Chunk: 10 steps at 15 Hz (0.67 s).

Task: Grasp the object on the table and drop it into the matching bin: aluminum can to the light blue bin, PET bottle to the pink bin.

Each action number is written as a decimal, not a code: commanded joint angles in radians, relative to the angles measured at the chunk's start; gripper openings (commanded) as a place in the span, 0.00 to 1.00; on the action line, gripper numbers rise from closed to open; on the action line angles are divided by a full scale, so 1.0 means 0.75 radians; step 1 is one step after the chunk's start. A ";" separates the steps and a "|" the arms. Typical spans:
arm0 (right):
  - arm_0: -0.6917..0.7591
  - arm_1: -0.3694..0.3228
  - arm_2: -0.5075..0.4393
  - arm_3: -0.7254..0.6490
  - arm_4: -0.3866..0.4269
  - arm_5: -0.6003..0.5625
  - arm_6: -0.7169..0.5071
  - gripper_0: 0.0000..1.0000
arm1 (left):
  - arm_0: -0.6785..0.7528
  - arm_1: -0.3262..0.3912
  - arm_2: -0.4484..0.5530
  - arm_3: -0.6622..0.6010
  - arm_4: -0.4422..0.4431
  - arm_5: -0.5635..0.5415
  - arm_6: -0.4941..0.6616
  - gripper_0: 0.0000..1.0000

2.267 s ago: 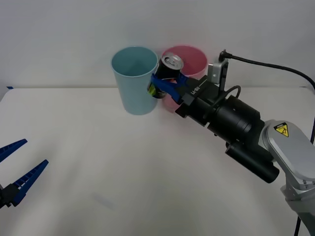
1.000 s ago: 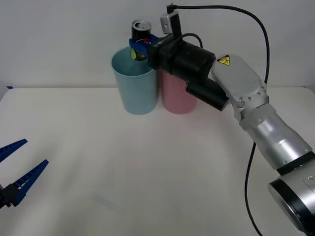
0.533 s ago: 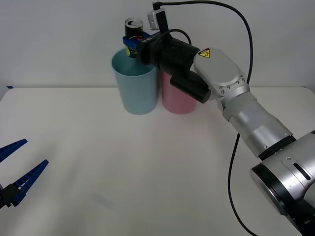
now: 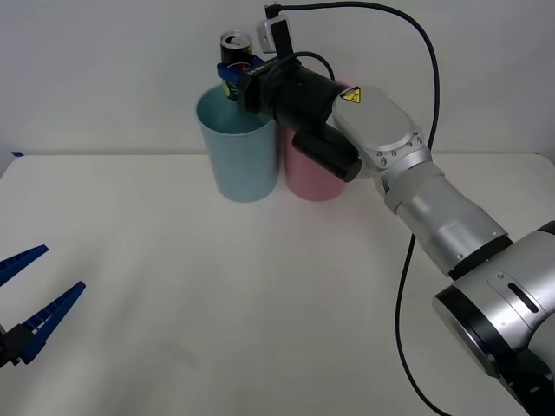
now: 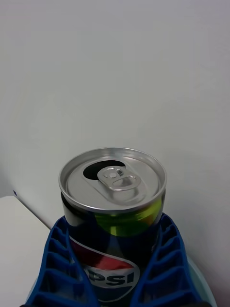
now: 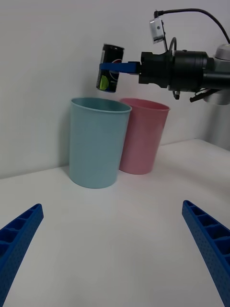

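Aluminum can (image 4: 234, 54) is my concern, but nearest to me the left gripper (image 4: 30, 303) sits parked well above the near left corner of the table (image 4: 260, 303), its blue fingers (image 6: 19, 235) spread wide with nothing between them. Beyond the bare white surface the light blue bin (image 4: 238, 143) and the pink bin (image 4: 314, 165) stand side by side, touching or nearly so, by the far wall. I see my right arm reaching across above the pink bin, and the right gripper (image 4: 236, 74) pinching the can around its body. It hangs upright, silver top (image 5: 112, 178) up, just above the light blue bin's open mouth, clear of the rim.
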 commanded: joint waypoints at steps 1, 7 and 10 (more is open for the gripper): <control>0.001 0.000 -0.002 0.002 0.000 0.010 0.003 1.00 | 0.000 0.000 0.000 0.000 0.000 0.000 0.000 1.00; 0.007 0.000 0.000 -0.004 -0.018 0.004 0.026 1.00 | 0.000 0.000 0.000 0.000 0.000 0.000 0.000 1.00; 0.099 -0.025 0.000 -0.149 -0.022 0.000 0.042 1.00 | 0.000 0.000 0.000 0.000 0.000 0.000 0.000 1.00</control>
